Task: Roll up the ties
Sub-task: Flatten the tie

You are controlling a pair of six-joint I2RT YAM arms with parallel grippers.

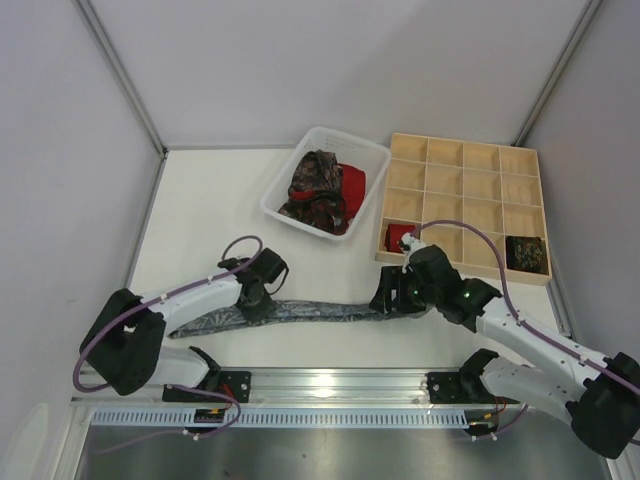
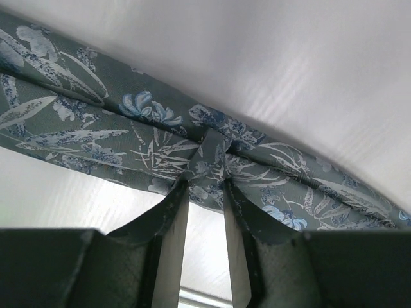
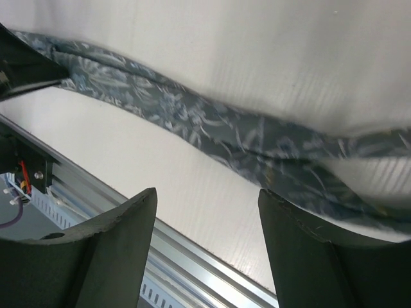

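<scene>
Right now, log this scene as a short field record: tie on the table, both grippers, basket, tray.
tie on table: long grey floral-patterned fabric tie, unrolled, stretched between the grippers
left gripper: shut on the grey tie, fabric bunched in its grip
right gripper: open, at the tie's right end
basket: white plastic basket, holding a dark paisley tie and a red tie
tray: wooden grid tray, red roll in near-left compartment, dark roll in near-right
</scene>
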